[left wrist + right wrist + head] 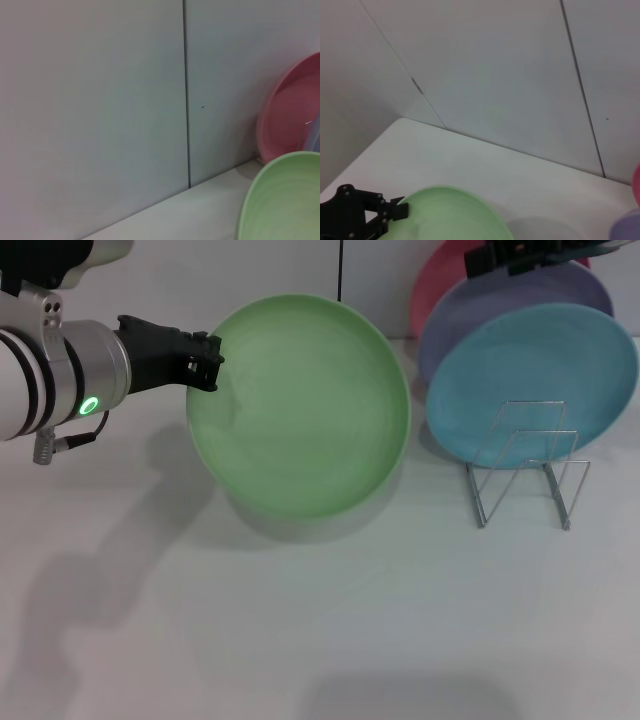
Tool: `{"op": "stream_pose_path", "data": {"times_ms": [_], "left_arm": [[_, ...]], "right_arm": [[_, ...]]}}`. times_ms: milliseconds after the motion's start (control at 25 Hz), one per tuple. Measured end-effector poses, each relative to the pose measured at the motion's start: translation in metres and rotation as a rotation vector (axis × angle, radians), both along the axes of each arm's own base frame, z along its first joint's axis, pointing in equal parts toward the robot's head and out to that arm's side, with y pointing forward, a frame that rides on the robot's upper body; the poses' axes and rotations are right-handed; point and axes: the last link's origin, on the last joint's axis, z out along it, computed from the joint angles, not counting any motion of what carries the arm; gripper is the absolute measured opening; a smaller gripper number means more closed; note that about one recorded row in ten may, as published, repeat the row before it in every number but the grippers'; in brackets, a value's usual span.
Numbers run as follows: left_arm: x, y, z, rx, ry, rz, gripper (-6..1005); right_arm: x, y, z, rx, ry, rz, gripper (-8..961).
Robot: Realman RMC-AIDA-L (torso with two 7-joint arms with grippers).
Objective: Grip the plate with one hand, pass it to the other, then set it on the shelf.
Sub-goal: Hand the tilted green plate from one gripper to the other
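The light green plate [300, 405] hangs tilted above the white table, casting a shadow beneath it. My left gripper [205, 360], black-fingered on a silver wrist with a green light, is shut on the plate's left rim. The right wrist view shows that same gripper [385, 212] at the edge of the plate [450, 215], and the left wrist view catches part of the plate [285, 200]. A black part of my right gripper [520, 255] shows at the top right, above the standing plates. The silver wire shelf [525, 465] stands to the right of the green plate.
A light blue plate [535, 380], a lavender plate [520, 310] and a pink plate [440, 290] lean upright in the rack's back slots. The grey wall with a dark seam [186, 100] runs close behind. The table front [320, 640] lies bare.
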Motion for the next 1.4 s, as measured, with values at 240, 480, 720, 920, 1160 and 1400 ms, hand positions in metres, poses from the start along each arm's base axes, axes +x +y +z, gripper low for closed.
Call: {"op": "stream_pose_path", "data": {"times_ms": [240,480,720,920,1160,1400], "left_arm": [[0.001,-0.001,0.001,0.0,-0.005,-0.002,37],[0.008,-0.002,0.004,0.007,-0.013,-0.022,37],[0.011,-0.002,0.006,0.012,-0.014,-0.029,37],[0.012,-0.002,0.006,0.012,-0.015,-0.033,37],[0.013,-0.002,0.005,0.01,-0.018,-0.034,37],[0.013,-0.002,0.005,0.009,-0.018,-0.031,37]], "right_arm": [[-0.01,0.012,-0.01,-0.021,-0.051,0.011,759],[-0.019,0.021,-0.023,-0.028,-0.078,0.021,760],[-0.021,0.028,-0.042,-0.041,-0.115,0.023,744],[-0.024,0.032,-0.059,-0.058,-0.141,0.03,724],[-0.026,0.036,-0.075,-0.073,-0.154,0.044,701],[-0.028,0.036,-0.081,-0.082,-0.155,0.055,677]]}}
